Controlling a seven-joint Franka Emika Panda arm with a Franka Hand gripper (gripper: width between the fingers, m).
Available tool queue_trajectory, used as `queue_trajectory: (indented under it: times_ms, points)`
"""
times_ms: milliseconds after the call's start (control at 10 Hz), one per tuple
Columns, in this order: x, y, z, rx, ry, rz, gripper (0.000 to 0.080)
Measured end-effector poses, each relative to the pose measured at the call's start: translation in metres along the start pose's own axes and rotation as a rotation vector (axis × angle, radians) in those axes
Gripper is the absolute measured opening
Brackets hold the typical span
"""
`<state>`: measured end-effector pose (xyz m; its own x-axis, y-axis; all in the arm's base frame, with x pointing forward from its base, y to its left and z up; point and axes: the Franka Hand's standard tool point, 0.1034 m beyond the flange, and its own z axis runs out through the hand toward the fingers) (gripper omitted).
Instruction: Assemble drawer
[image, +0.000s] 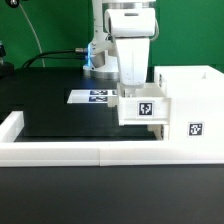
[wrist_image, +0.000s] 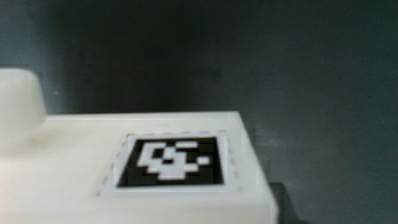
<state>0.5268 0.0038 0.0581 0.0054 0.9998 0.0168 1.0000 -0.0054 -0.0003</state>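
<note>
In the exterior view the large white housing (image: 186, 100) stands at the right, with a marker on its front. One small white tray (image: 143, 108) with a marker hangs at the housing's left side, raised off the black table. My gripper (image: 133, 90) comes down onto the tray's top from above and is shut on it. In the wrist view a white face with a black-and-white marker (wrist_image: 173, 160) fills the lower part, and my fingers do not show there. A second tray shows closed below the first.
Long white border rails run along the table's front (image: 90, 152) and the exterior view's left (image: 10, 128). The marker board (image: 98, 96) lies flat behind the tray. A rounded white shape (wrist_image: 15, 100) shows in the wrist view. Cables hang at the back.
</note>
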Motion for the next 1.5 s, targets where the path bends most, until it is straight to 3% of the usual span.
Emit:
queue_trajectory:
  times_ms: [1000,1200,1300,1400,1500]
  points:
    - [0.007,0.0,0.0,-0.002,-0.007,-0.019,0.0044]
    - [0.008,0.0,-0.001,-0.004,-0.008,-0.018,0.0355]
    - [0.009,0.0,-0.003,-0.005,-0.008,-0.011,0.0355]
    - [0.01,0.002,-0.007,-0.009,-0.011,-0.008,0.0537]
    - [0.01,0.003,-0.013,-0.013,-0.015,0.0,0.0614]
